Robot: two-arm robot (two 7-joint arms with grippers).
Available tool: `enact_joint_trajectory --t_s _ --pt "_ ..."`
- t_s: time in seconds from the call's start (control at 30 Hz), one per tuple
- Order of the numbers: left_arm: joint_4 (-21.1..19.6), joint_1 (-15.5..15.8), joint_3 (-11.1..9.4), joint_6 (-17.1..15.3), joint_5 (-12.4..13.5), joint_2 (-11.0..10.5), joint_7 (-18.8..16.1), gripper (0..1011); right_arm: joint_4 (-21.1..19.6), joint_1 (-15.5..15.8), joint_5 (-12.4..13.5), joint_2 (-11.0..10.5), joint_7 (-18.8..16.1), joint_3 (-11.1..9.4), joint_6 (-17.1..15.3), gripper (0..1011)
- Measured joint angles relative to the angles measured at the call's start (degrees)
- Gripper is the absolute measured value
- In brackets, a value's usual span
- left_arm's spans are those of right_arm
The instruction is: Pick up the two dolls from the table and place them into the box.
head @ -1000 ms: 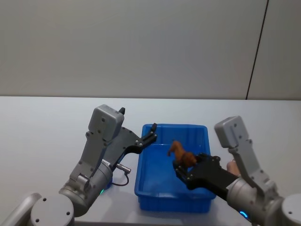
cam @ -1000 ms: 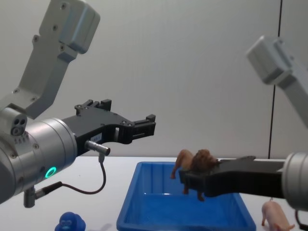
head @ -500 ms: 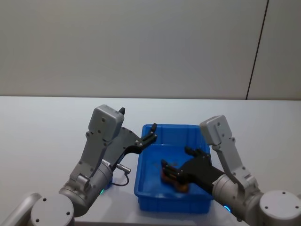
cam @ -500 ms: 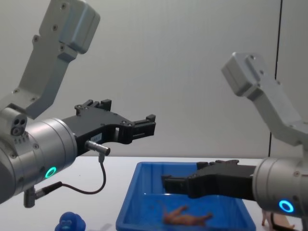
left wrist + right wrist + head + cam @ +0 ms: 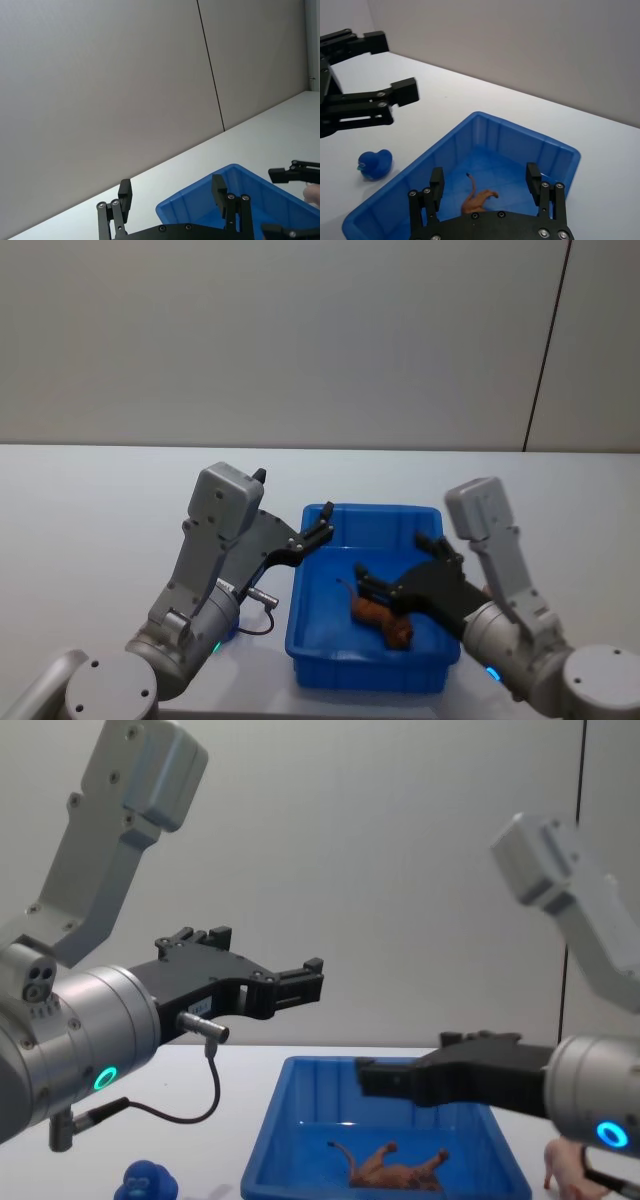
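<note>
Blue plastic forms the box (image 5: 360,672), which stands on the pale worktop (image 5: 90,530) in front of the robot, between its two arms; the brown doll (image 5: 381,616) lies on its side on the bottom of this box, nearer to the front wall, with its legs turned upward and its thin tail stretched toward the robot's left; nothing holds it. The right claw (image 5: 392,558) hangs over the box, just above the brown doll and not touching it; its two fingers are wide apart and carry nothing. The pink pig doll (image 5: 568,1162) stands on the worktop outside the box, just beside its right wall, partly hidden by the right arm. The left claw (image 5: 171,190) is held in the air near the far left corner of the box, well above the rim; its fingers are also apart, with nothing between them. A small blue duck toy (image 5: 375,165) sits on the worktop at the left of the box, well apart from both dolls.
</note>
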State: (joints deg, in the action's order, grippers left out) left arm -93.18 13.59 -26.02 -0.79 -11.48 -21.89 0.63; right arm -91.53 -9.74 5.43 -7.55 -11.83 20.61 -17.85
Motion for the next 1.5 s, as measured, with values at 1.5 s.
enact_joint_trajectory --t_s 1.5 --pt "0.0 0.0 0.0 0.0 0.0 0.0 0.0 1002 -2.39 5.96 6.31 -8.52 5.52 -7.07 -5.63 1000"
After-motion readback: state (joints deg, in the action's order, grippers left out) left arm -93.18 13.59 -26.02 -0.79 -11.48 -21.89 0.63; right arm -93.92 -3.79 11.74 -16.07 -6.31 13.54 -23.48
